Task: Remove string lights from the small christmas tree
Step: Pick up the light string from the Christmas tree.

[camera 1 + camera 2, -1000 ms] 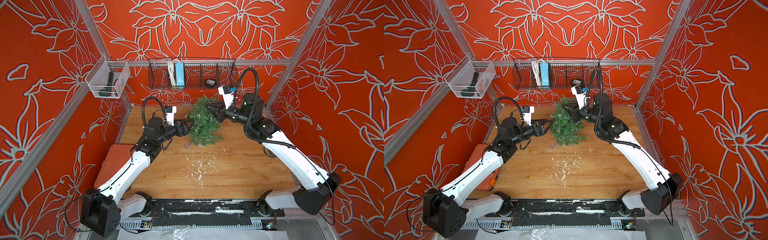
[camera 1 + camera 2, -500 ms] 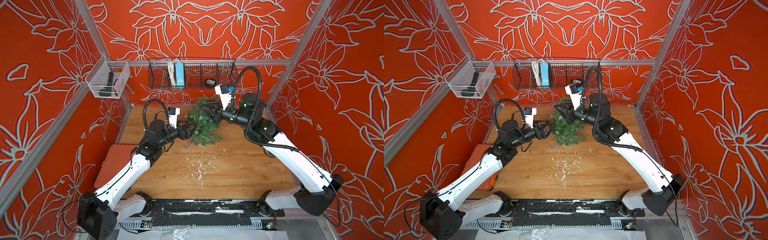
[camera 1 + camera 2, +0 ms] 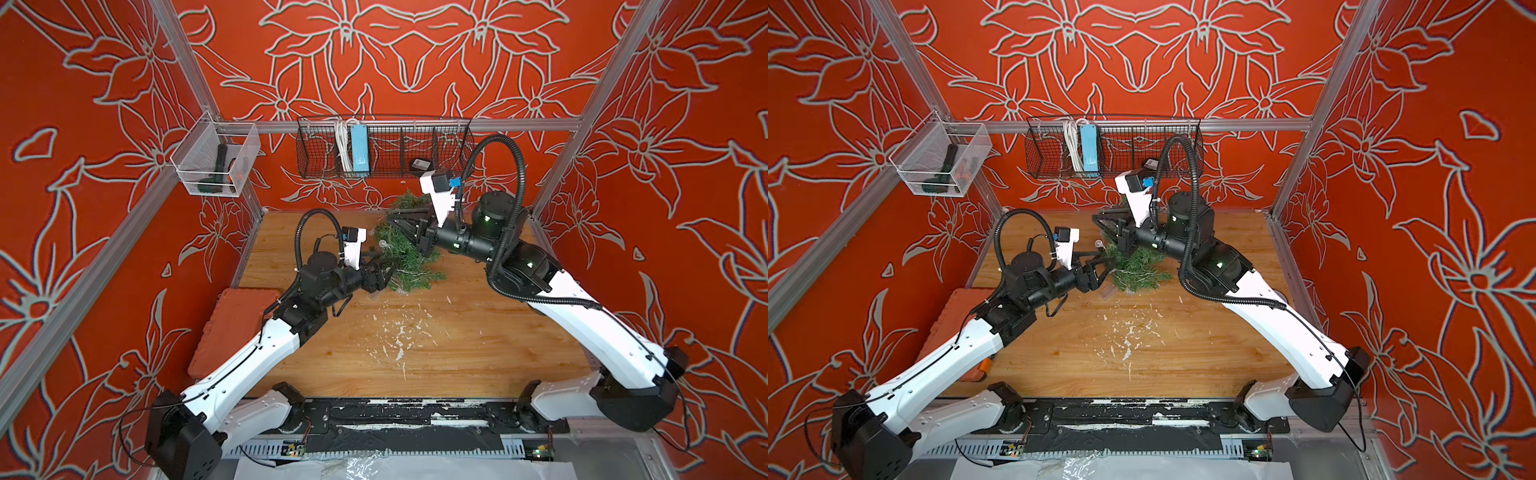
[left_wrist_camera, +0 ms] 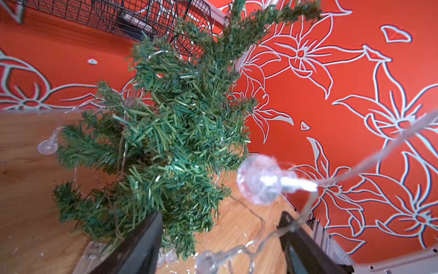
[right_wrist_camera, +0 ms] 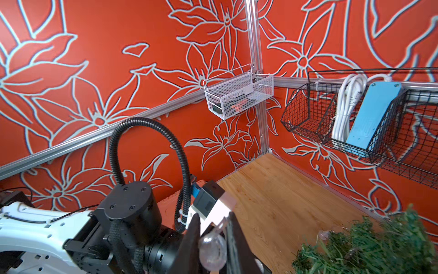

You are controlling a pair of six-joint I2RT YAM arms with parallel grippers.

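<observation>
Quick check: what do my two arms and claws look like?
Both the left arm and right arm have white shells with black joints. A ribbed black hose loops over each wrist beside a white camera mount. The left claw and right claw are black, with flat fingers.

The wooden tabletop (image 3: 478, 345) carries the small christmas tree (image 3: 409, 266) near its far edge, the lower branches down on the wood. A few clear bulbs of the string lights (image 3: 400, 291) lie just at the tree's near side. Flecks of white paint (image 3: 399, 332) are scattered across the middle, and a rust-red textured pad (image 3: 237, 328) lies at the left edge.
</observation>
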